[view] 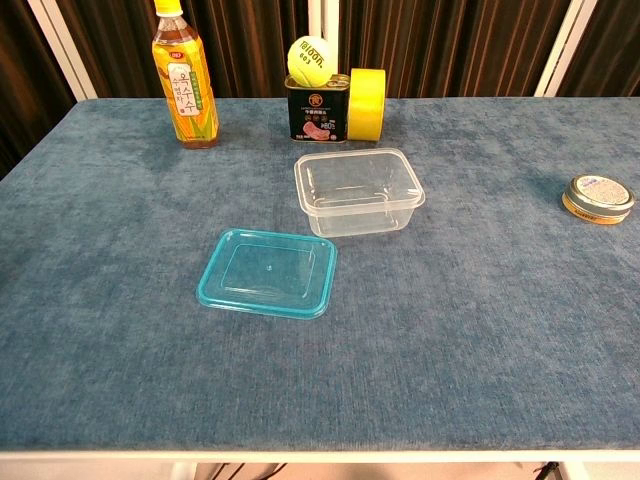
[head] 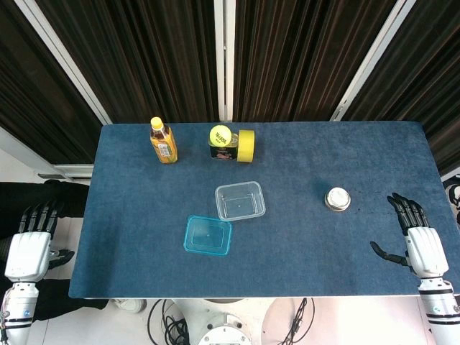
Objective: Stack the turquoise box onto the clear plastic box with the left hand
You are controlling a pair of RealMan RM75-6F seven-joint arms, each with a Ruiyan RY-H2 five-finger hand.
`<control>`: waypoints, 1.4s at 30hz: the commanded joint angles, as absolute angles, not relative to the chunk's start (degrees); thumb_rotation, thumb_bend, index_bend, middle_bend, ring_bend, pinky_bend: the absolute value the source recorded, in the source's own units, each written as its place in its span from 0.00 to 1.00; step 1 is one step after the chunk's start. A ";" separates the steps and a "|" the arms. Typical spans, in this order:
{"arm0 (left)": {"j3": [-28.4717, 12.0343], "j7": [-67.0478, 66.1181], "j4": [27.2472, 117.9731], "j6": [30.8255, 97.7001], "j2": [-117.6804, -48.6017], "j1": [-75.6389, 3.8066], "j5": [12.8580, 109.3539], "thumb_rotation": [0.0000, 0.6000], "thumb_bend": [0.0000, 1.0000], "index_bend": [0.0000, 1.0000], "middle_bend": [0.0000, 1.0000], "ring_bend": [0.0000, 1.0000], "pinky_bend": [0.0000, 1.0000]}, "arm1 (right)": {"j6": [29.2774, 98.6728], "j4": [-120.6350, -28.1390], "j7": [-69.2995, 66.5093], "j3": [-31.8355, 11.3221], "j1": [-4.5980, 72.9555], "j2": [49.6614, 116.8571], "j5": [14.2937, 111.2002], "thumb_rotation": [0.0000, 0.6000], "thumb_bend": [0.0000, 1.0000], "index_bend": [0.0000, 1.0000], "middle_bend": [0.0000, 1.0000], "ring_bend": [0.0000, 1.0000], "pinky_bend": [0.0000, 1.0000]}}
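A: Where is the turquoise box from the left hand?

B: Well off to that hand's right and a little ahead of it, flat on the blue surface. The hand is off the surface edge, beside it, holding nothing, fingers straight and slightly apart. The chest view does not show it at all.

A: And the clear plastic box?

B: Just past the turquoise one, farther from the left hand and up-right of it. Their near corners look almost touching; I cannot tell whether they do.

A: How would you do the pickup well?

B: I judge the reach has not begun. The turquoise box is low and shallow, so come over it from the hand's own side, pinch a rim edge, and lift level before carrying it across. Set it square on the clear rim, since that box looks light and could slide.

A: Anything else to mind?

B: The bottle, the tin with the ball on it and the yellow tape roll stand farther away, beyond both boxes. The small round tin lies near the right hand, which is empty with fingers spread
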State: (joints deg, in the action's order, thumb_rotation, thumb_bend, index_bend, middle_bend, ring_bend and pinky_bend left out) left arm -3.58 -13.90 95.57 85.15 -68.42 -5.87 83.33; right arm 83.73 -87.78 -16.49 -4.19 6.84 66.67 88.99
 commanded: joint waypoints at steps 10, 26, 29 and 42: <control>-3.45 -13.74 95.83 85.75 -68.54 -6.20 84.85 1.00 0.04 0.05 0.00 0.00 0.00 | 64.46 -88.95 -10.79 -7.80 23.95 71.02 91.98 1.00 0.15 0.00 0.00 0.00 0.00; -3.76 -11.75 95.65 85.48 -68.00 -6.73 85.20 1.00 0.04 0.05 0.00 0.00 0.00 | 47.42 -76.89 0.60 -13.94 42.38 91.77 80.22 1.00 0.03 0.00 0.00 0.00 0.00; -3.86 -10.70 94.98 85.22 -68.10 -6.95 85.21 1.00 0.04 0.05 0.00 0.00 0.00 | 46.42 -74.11 1.71 -14.28 44.10 94.98 78.39 1.00 0.02 0.00 0.00 0.00 0.00; -3.96 -7.28 92.73 84.61 -68.38 -7.46 85.23 1.00 0.04 0.05 0.00 0.00 0.00 | 44.93 -58.46 2.23 -16.48 52.11 107.51 75.93 1.00 0.02 0.00 0.00 0.00 0.00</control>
State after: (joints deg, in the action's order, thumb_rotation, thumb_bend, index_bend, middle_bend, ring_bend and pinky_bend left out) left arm -3.96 -7.40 92.82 84.64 -68.38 -7.43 85.23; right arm 45.09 -60.40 2.22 -15.84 50.68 105.79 76.38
